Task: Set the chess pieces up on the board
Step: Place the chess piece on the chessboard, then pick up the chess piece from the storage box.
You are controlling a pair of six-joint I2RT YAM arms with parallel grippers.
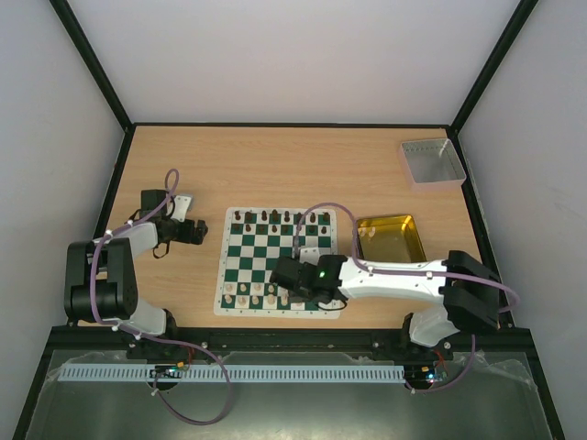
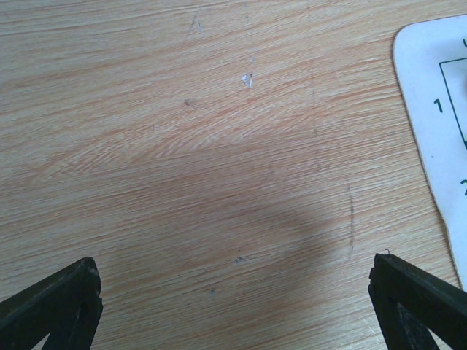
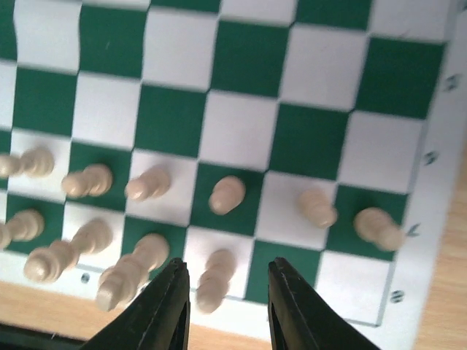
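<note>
Standing upright, cream chess pieces (image 3: 227,194) line the board (image 3: 241,131) edge.

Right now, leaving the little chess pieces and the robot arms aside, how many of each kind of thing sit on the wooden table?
Green-and-white checked chess board: 1
Gold metal tin: 1
Grey square tray: 1
Total: 3

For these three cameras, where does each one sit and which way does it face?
Top external: above and behind the robot, looking down on the table; left gripper and right gripper show.
Left wrist: on that wrist, facing down at the tabletop; left gripper open wide.
Right wrist: on that wrist, looking down at cream pieces; right gripper open.
Shared: all see the board.
</note>
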